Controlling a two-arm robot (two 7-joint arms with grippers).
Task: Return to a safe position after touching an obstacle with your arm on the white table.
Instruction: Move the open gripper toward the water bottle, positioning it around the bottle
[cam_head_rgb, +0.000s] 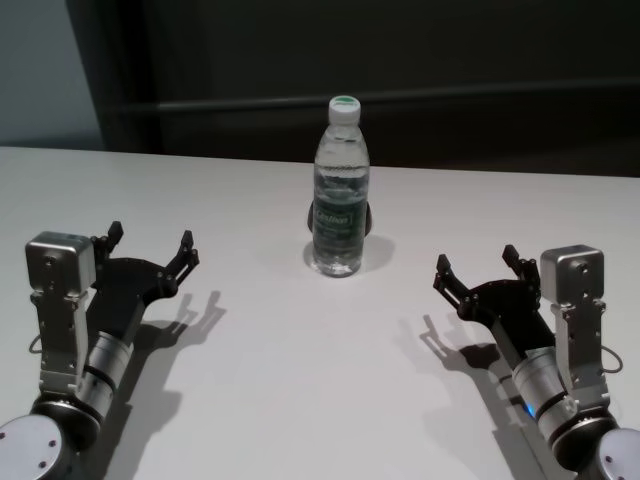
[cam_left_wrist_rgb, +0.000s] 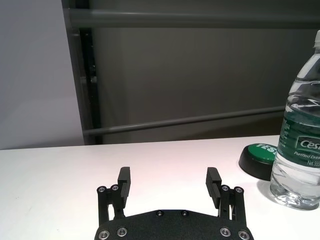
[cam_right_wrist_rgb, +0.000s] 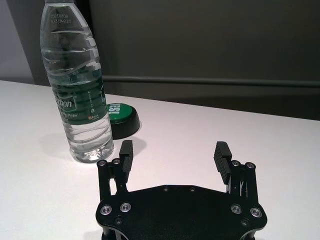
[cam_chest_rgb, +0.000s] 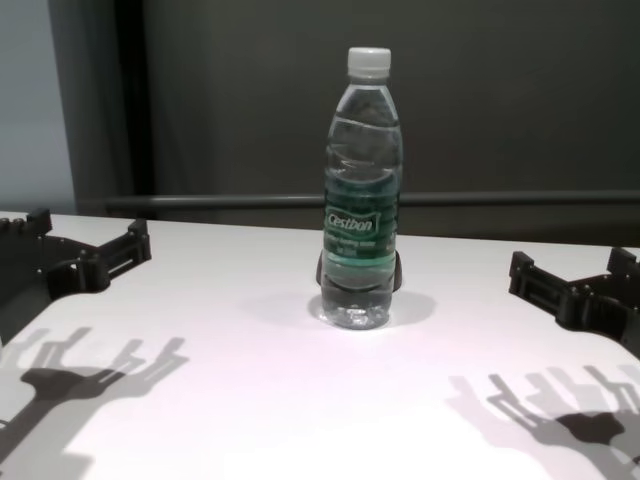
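Note:
The obstacle, a clear water bottle (cam_head_rgb: 340, 188) with a white cap and green label, stands upright mid-table on the white table (cam_head_rgb: 300, 400). It also shows in the chest view (cam_chest_rgb: 364, 190), the left wrist view (cam_left_wrist_rgb: 301, 135) and the right wrist view (cam_right_wrist_rgb: 76, 85). My left gripper (cam_head_rgb: 152, 245) hovers low at the near left, open and empty, well clear of the bottle. My right gripper (cam_head_rgb: 477, 265) sits at the near right, likewise open and empty. Both point toward the far side, as seen in the wrist views (cam_left_wrist_rgb: 169, 184) (cam_right_wrist_rgb: 174, 156).
A low dark button with a green top (cam_right_wrist_rgb: 119, 119) sits just behind the bottle, also visible in the left wrist view (cam_left_wrist_rgb: 259, 159). A dark grey wall with a horizontal rail (cam_head_rgb: 450, 95) runs behind the table's far edge.

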